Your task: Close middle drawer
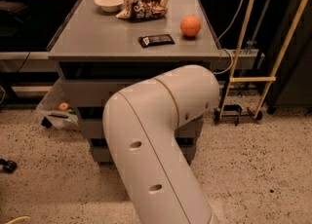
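the white arm [156, 140] hides the gripper behind it, so its opening cannot be told. the middle drawer [91, 128] shows only as grey strips at the arm's 9 and 3 o'clock edges, at 6 o'clock from the surface [92, 38].

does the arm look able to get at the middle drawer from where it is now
Probably yes: the arm hangs right before the middle drawer, with nothing seen between them. The gripper is hidden behind the arm.

no legible text anywhere, end effector hidden behind arm [156, 140]
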You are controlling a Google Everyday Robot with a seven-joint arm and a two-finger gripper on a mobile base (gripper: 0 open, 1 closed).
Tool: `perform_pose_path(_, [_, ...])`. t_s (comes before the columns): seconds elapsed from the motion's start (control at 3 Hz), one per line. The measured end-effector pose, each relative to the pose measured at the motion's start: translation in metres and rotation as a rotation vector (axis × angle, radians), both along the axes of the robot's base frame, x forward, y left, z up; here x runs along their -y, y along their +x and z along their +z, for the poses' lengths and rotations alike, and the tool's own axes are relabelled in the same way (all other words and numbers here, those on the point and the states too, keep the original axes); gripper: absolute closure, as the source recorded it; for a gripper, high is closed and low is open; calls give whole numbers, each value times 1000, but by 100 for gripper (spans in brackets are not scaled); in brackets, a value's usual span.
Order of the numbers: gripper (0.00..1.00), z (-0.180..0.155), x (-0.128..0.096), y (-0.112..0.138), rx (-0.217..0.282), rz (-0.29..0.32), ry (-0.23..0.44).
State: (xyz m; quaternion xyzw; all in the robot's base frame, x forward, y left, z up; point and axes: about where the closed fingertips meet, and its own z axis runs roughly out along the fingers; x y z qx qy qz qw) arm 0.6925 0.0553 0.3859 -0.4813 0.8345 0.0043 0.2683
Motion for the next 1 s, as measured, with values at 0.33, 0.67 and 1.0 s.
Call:
perform_pose_path(0.33, [0,0,0,0,0,0,0])
perform_pose_path(0.67, [0,6,16,-11,18,-67,17])
perform_pose_path(1.0, [0,46,21,-25,74,-229,101])
